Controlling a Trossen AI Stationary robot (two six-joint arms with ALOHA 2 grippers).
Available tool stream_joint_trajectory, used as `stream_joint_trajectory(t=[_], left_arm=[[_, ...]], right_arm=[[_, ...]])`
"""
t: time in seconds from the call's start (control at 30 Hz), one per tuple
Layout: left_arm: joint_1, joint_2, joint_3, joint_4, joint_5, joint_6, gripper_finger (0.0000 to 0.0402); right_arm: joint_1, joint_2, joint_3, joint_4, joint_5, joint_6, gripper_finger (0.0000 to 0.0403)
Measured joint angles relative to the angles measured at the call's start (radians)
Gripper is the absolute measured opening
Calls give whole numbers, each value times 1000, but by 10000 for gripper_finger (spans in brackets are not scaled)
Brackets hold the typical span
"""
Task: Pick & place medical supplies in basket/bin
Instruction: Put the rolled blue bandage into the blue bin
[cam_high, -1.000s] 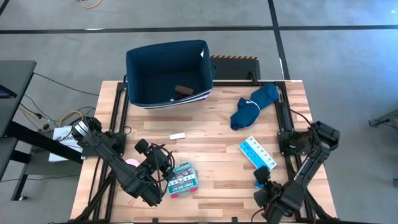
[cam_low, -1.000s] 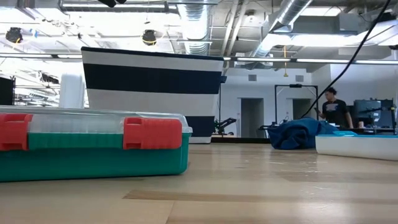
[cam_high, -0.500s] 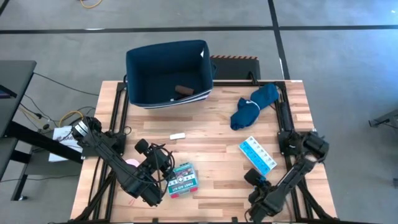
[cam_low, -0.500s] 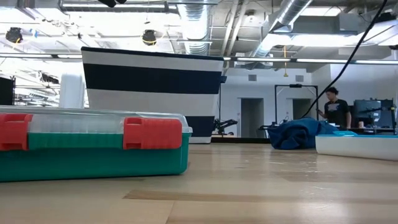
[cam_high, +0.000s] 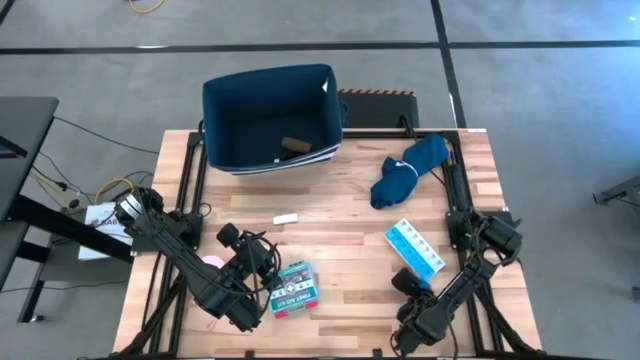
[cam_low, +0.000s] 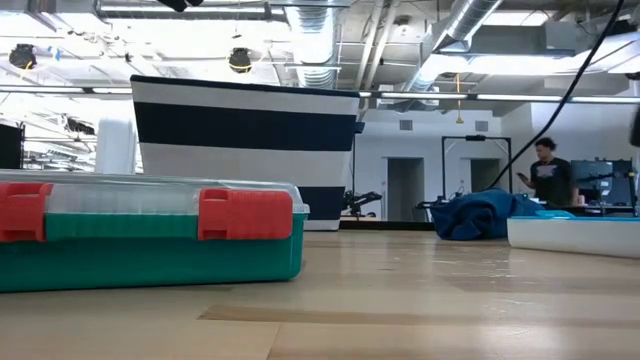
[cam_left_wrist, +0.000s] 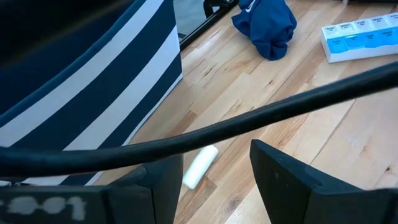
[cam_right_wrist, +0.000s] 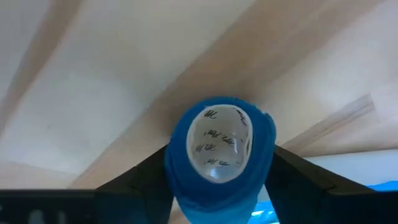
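Blue roll (cam_right_wrist: 219, 148) sits between the right gripper's (cam_high: 404, 284) fingers, which close around it near the tabletop's (cam_high: 340, 215) front right corner, beside the pill strip (cam_high: 414, 246). Left gripper (cam_high: 254, 262), fingers open, waits near the front edge by the teal first-aid box (cam_high: 293, 288); the navy bin (cam_high: 270, 118) stands at the far edge.

Right claw (cam_right_wrist: 214, 171) fingers flank blue roll (cam_right_wrist: 219, 149) w/ clear core.

My matt dark right gripper (cam_right_wrist: 214, 180) flanks a blue tape roll (cam_right_wrist: 219, 144) over the table (cam_high: 340, 230) of pale, smooth wooden planks, which also carries a crumpled blue cloth (cam_high: 405, 168), a soft navy fabric bin (cam_high: 270, 115) and a shiny teal plastic first-aid box (cam_low: 150, 240).
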Motion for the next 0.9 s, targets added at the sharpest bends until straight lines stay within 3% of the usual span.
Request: stream_joint_trajectory(t=[0.23, 0.33, 0.43, 0.53, 0.6, 0.67, 0.77, 0.83, 0.9], left_arm=[[0, 0, 0, 24, -1, 32, 178], [-1, 0, 3, 40, -10, 32, 178], [-11, 0, 28, 22, -10, 43, 178], [-24, 0, 66, 10, -14, 72, 178], [-32, 0, 95, 10, -19, 102, 178], [-37, 0, 123, 9, -32, 129, 178], [-40, 0, 156, 9, -56, 165, 178], [-40, 0, 167, 10, -55, 185, 178], [-40, 0, 172, 10, -55, 199, 178]], right_arm=[[-29, -39, 5, -2, 18, 0, 118], [-54, -73, 15, 6, 109, 0, 107], [-94, -118, 43, 24, 300, 1, 113], [-146, -179, 74, 63, 576, 7, 123], [-190, -230, 85, 153, 796, -18, 125], [-249, -288, 85, 294, 948, -141, 126], [-371, -369, 85, 555, 955, -417, 122], [-473, -417, 85, 745, 865, -568, 119], [-584, -457, 85, 916, 709, -677, 118]])
